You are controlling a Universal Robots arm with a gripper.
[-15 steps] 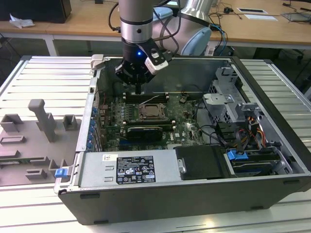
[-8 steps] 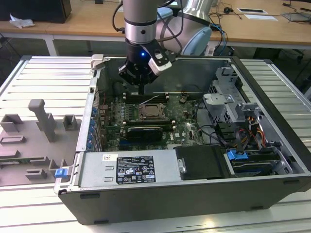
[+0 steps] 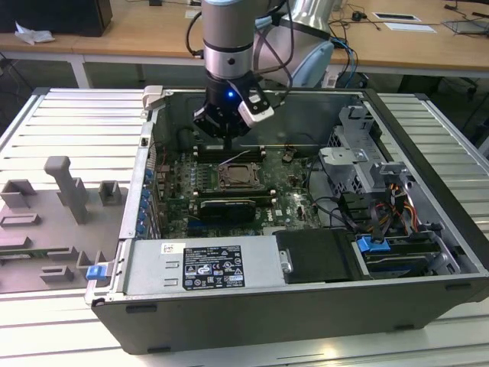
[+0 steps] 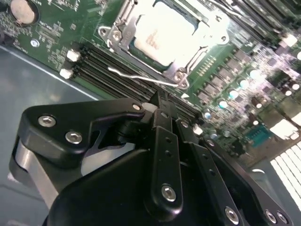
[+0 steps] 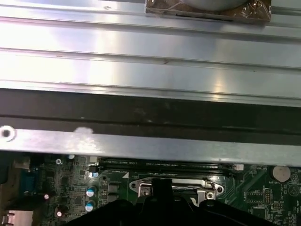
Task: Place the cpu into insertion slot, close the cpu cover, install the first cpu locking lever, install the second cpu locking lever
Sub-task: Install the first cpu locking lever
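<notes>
We are hanging our gripper [image 3: 227,138] inside the open computer case [image 3: 229,306], just above the far edge of the green motherboard [image 3: 290,200], because that is where the insertion slot [image 3: 238,177] and its locking hardware sit. In the second wrist view the gripper [image 4: 160,101] is showing its two black fingers [image 4: 163,141] pressed together with nothing between them, their tip coming down near the long memory slots [image 4: 101,66] just beside the socket. The cpu [image 4: 162,35] is already lying in the insertion slot, its pale metal top filling the square cut-out of the cpu cover [image 4: 188,61], which is lying flat over the chip's edges, so we are judging the first two steps as done. A thin wire locking lever [image 4: 141,78] is standing free along the far side of the cover, raised off the board and not tucked under any catch that we can make out, which is probably why our closed fingertip is hovering so close to it: a narrow, closed tip suits pushing a slim wire better than a spread grip would. In the first wrist view the cover's far edge [image 5: 174,184] is showing just beyond the fingers, with the case wall [image 5: 150,146] running behind.
</notes>
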